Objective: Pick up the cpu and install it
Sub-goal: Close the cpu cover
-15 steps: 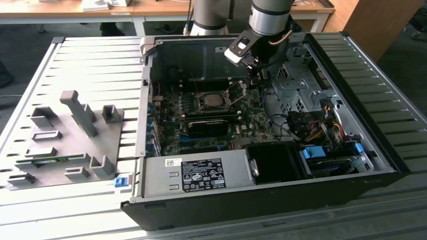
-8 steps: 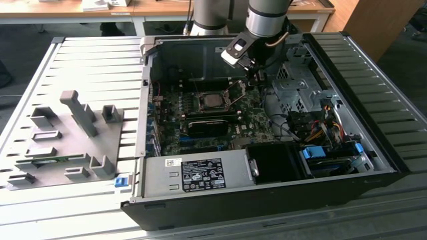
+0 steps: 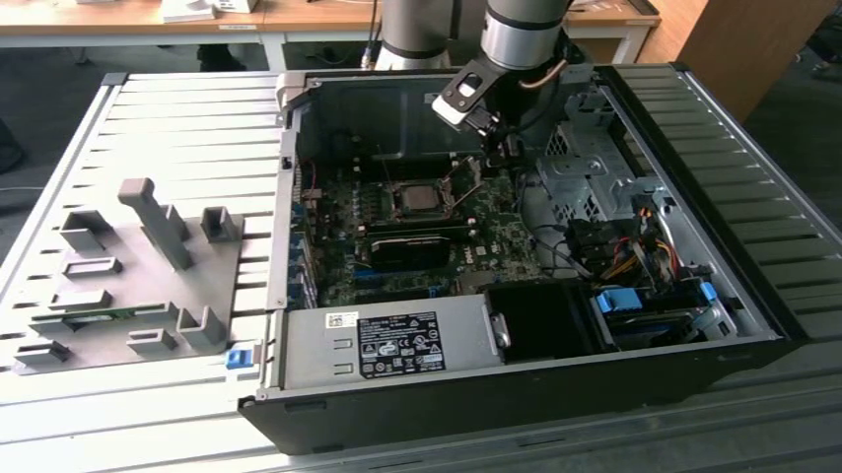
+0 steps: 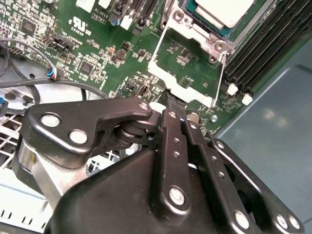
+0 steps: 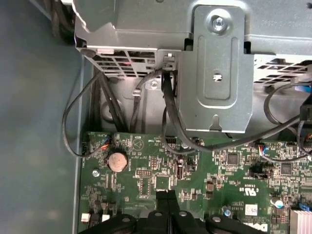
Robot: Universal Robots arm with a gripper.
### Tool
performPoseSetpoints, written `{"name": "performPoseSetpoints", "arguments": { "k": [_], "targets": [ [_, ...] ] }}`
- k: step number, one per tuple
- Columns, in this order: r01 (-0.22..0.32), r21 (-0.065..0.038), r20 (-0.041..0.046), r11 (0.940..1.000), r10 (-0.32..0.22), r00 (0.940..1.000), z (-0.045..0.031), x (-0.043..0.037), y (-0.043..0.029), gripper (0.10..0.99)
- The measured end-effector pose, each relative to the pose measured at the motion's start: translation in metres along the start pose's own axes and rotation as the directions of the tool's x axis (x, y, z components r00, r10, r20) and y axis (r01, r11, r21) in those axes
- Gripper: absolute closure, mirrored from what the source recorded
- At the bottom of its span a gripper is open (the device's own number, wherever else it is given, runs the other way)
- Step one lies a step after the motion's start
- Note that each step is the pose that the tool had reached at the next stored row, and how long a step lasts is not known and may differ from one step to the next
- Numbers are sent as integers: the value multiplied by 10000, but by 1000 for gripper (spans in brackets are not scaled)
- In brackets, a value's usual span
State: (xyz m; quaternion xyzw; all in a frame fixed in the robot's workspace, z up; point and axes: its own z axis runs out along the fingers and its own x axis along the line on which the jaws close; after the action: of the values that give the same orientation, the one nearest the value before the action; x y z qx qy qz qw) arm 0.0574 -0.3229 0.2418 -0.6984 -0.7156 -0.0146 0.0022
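Presently tool (image 4: 171, 100) closed, nr open socket frame (image 4: 186, 90)

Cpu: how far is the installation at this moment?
Done: the cpu lies in the socket. In hand: nothing that shows; the pincer is shut, its tips at the edge of the open metal frame. Left: the frame is not yet closed over the cpu.

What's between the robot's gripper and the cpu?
In the second wrist view, the socket's open metal frame lies between the gripper and the cpu.
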Motion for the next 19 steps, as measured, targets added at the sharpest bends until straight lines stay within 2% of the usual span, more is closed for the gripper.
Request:
{"name": "performPoseSetpoints", "arguments": {
  "k": [7,19],
  "targets": [
    [-1,0,2,10000,1,10000,-1,0,-6,980],
    [-1,0,0,10000,1,10000,0,2,-73,980]
  ]
}}
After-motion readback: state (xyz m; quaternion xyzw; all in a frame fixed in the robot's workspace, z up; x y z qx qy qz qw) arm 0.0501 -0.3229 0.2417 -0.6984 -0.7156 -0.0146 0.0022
